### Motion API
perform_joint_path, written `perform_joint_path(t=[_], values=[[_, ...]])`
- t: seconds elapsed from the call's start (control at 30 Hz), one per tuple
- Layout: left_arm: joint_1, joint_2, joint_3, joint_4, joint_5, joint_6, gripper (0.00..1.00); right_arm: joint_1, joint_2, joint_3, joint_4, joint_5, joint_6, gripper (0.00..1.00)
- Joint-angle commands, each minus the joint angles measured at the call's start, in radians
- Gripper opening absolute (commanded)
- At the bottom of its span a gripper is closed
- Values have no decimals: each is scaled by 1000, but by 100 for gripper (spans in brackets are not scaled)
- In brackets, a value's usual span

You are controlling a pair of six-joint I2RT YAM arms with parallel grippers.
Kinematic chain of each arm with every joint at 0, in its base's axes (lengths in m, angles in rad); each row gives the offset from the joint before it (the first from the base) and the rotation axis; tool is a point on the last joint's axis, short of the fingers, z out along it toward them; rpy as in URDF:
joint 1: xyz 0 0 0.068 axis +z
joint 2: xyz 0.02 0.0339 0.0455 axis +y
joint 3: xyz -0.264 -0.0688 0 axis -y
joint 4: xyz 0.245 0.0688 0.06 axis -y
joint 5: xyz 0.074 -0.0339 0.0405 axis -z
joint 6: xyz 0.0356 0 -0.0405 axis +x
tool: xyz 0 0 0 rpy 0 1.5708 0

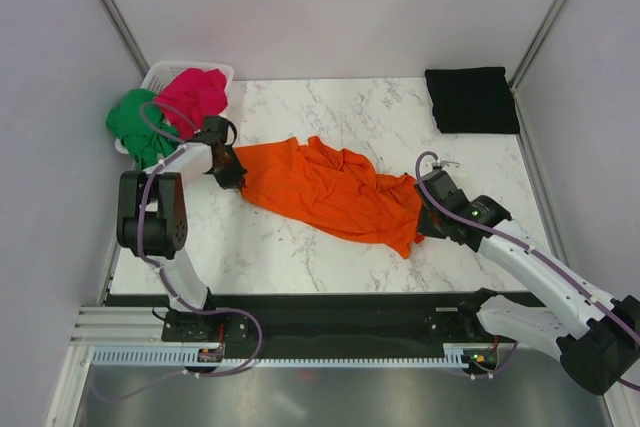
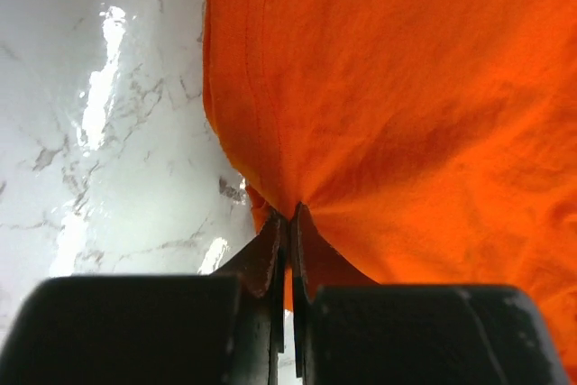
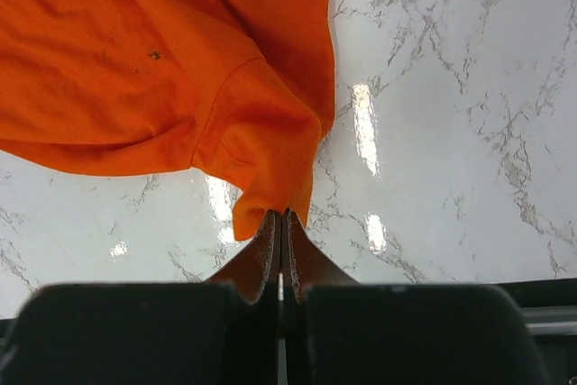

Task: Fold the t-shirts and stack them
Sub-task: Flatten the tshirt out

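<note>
Limp, light orange shirt (image 1: 330,187), pinched at opposite edges by left gripper (image 1: 232,175) and right gripper (image 1: 425,209); hems likely hold best.

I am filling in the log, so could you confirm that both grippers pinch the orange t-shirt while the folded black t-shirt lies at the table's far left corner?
Not quite: the top external view shows the folded black t-shirt at the far right corner. The left gripper and right gripper do pinch the orange t-shirt.
</note>
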Motion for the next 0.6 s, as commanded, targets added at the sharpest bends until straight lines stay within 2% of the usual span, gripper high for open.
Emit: perform_joint_path(t=[0.0,0.13,0.27,0.4,0.43,0.5,0.53,0.57], values=[[-2,-125,89,-87,-33,8,2,-2,-15,4,20,5,-12,0],[-11,-244,194,-220,-91,51,6,-4,-27,-14,23,-1,-4,0],[-17,-229,325,-302,-56,94,9,-1,-29,-19,25,-10,-1,0],[-27,-86,440,-328,-11,110,12,-2,-44,-8,19,-13,-6,0],[-31,8,478,-334,-2,111,12,-1,-48,-6,14,-10,-6,0],[-59,121,640,-373,35,126,12,-1,-61,-9,5,-4,-6,0],[-74,241,720,-403,38,136,13,-1,-64,-13,5,-6,-4,0],[-91,325,920,-447,36,165,14,-1,-64,-20,6,-9,-6,0]])
